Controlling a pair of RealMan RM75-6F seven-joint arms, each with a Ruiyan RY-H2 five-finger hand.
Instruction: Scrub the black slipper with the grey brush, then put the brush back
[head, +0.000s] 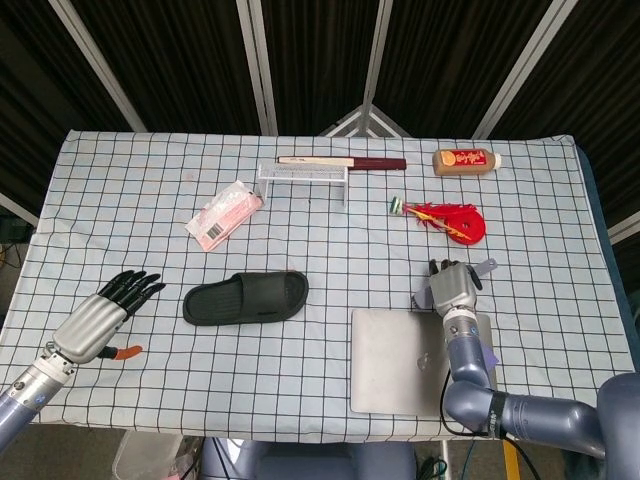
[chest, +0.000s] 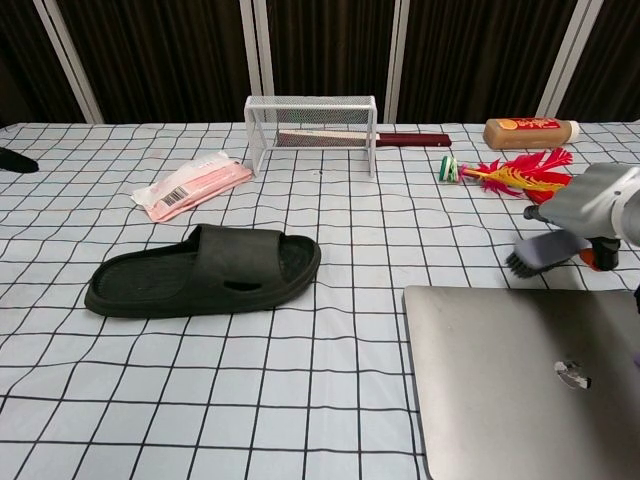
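The black slipper (head: 246, 297) (chest: 205, 272) lies flat left of the table's middle, toe end pointing right. My right hand (head: 453, 285) (chest: 592, 203) grips the grey brush (chest: 536, 254) (head: 484, 267) just above the cloth, at the far edge of the laptop, well right of the slipper. The brush's bristle end points left and downward in the chest view. My left hand (head: 103, 311) hovers at the table's left front with its dark fingers spread and nothing in it; only a fingertip shows at the chest view's left edge.
A closed silver laptop (head: 408, 362) (chest: 530, 380) lies under my right forearm. Behind are a red feather shuttlecock (head: 449, 218), a brown bottle (head: 466, 160), a white wire rack (chest: 313, 128) over a knife, and a pink packet (head: 226, 214).
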